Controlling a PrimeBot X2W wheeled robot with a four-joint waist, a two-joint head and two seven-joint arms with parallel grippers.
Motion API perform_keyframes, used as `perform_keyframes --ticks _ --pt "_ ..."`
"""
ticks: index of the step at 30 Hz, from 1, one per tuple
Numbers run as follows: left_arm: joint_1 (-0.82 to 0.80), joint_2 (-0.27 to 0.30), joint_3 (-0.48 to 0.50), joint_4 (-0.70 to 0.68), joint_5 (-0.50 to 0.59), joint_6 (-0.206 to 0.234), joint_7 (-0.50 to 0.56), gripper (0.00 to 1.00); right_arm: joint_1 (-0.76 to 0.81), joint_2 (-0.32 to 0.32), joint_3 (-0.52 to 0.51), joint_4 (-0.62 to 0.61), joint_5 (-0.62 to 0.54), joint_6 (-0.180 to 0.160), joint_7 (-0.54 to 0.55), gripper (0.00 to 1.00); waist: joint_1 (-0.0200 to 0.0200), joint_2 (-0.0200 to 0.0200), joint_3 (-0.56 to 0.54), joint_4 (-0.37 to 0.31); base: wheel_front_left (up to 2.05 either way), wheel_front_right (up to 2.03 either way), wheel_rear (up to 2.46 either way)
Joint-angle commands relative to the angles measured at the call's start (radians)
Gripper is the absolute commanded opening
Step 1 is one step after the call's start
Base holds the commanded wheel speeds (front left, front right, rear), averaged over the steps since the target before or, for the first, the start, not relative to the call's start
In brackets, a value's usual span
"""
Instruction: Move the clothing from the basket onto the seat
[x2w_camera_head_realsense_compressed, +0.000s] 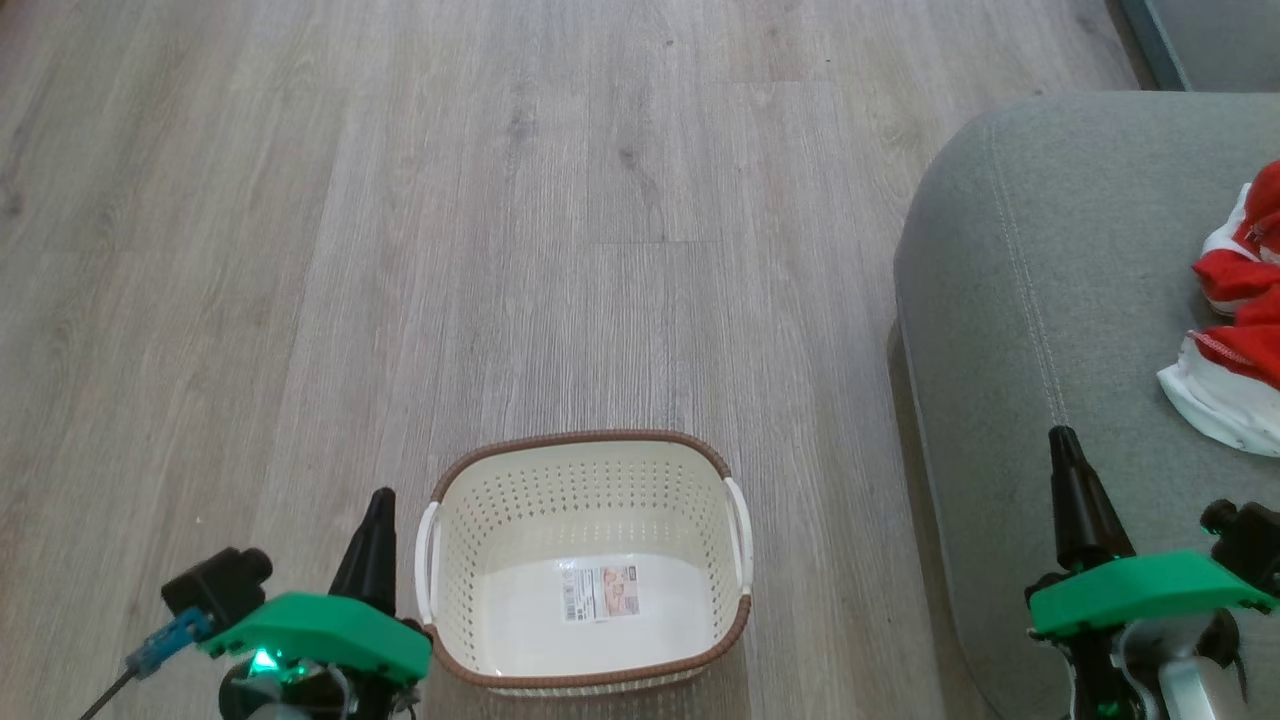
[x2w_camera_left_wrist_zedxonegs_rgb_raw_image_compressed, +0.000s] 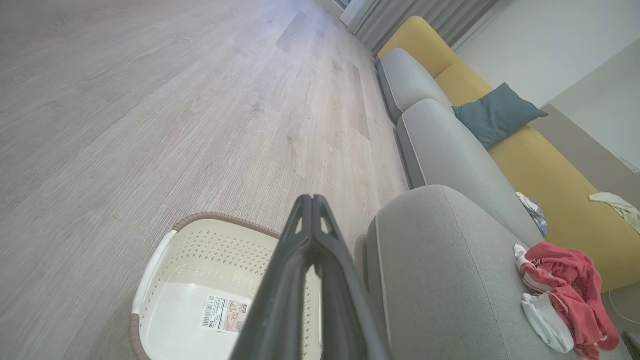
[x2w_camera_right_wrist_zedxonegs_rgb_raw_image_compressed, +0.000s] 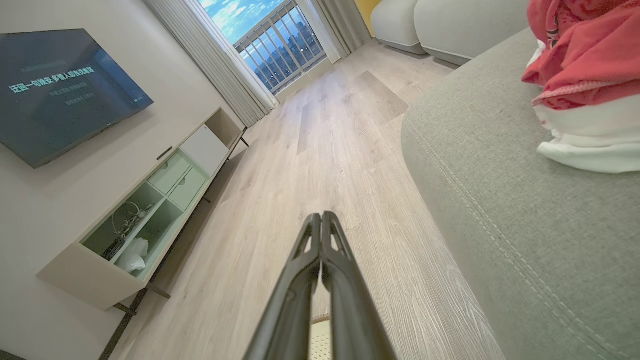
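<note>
The cream basket (x2w_camera_head_realsense_compressed: 585, 470) with its brown braided rim stands on the wood floor, holding nothing but a paper label (x2w_camera_head_realsense_compressed: 600, 592). Red and white clothing (x2w_camera_head_realsense_compressed: 1240, 320) lies bunched on the grey-green seat (x2w_camera_head_realsense_compressed: 1040, 320) at the right edge; it also shows as clothing (x2w_camera_left_wrist_zedxonegs_rgb_raw_image_compressed: 565, 295) on the seat (x2w_camera_left_wrist_zedxonegs_rgb_raw_image_compressed: 440, 270) and as clothing (x2w_camera_right_wrist_zedxonegs_rgb_raw_image_compressed: 585, 85) on the seat (x2w_camera_right_wrist_zedxonegs_rgb_raw_image_compressed: 525, 210). My left gripper (x2w_camera_head_realsense_compressed: 378, 500) is shut and empty just left of the basket (x2w_camera_left_wrist_zedxonegs_rgb_raw_image_compressed: 200, 270). My right gripper (x2w_camera_head_realsense_compressed: 1063, 440) is shut and empty above the seat's front part, left of the clothing.
Wood floor (x2w_camera_head_realsense_compressed: 500, 200) stretches ahead. A sofa run with yellow backrest (x2w_camera_left_wrist_zedxonegs_rgb_raw_image_compressed: 540, 165), a teal cushion (x2w_camera_left_wrist_zedxonegs_rgb_raw_image_compressed: 495, 115) and small cloths lies beyond the seat. A TV (x2w_camera_right_wrist_zedxonegs_rgb_raw_image_compressed: 60, 85) and a low cabinet (x2w_camera_right_wrist_zedxonegs_rgb_raw_image_compressed: 150, 210) line the left wall.
</note>
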Motion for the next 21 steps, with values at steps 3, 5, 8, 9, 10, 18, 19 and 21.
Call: perform_keyframes --ticks 3,5,8,9,10,18,19,21 --pt "-0.061 0.012 0.024 -0.027 -0.044 -0.011 0.009 0.0 -0.057 -0.003 -0.001 -0.026 0.047 0.0 0.011 0.0 0.0 0.0 -0.001 -0.001 0.0 0.0 0.0" --pt "-0.062 0.012 0.029 -0.027 -0.065 -0.014 0.015 0.0 -0.058 -0.003 -0.002 -0.024 0.069 0.0 0.017 0.0 0.0 0.0 -0.001 -0.002 0.0 0.0 0.0" --pt "-0.063 0.013 0.035 -0.025 -0.097 -0.019 0.023 0.0 -0.06 -0.002 -0.004 -0.021 0.103 0.0 0.025 0.0 0.0 0.0 -0.002 -0.003 0.0 0.0 0.0" --pt "-0.064 0.013 0.038 -0.025 -0.108 -0.021 0.026 0.0 -0.061 -0.002 -0.004 -0.02 0.114 0.0 0.028 0.0 0.0 0.0 -0.002 -0.004 0.0 0.0 0.0" --pt "-0.064 0.013 0.04 -0.024 -0.119 -0.023 0.029 0.0 -0.062 -0.002 -0.005 -0.019 0.126 0.0 0.031 0.0 0.0 0.0 -0.003 -0.004 0.0 0.0 0.0" --pt "-0.068 0.014 0.059 -0.021 -0.204 -0.036 0.051 0.0 -0.067 0.0 -0.01 -0.01 0.216 0.0 0.055 0.0 0.0 0.0 -0.005 -0.008 0.0 0.0 0.0" --pt "-0.069 0.014 0.061 -0.021 -0.215 -0.038 0.054 0.0 -0.068 0.001 -0.011 -0.009 0.227 0.0 0.058 0.0 0.0 0.0 -0.005 -0.008 0.0 0.0 0.0" --pt "-0.07 0.015 0.066 -0.02 -0.236 -0.041 0.059 0.0 -0.069 0.001 -0.012 -0.007 0.249 0.0 0.064 0.0 0.0 0.0 -0.005 -0.009 0.0 0.0 0.0"
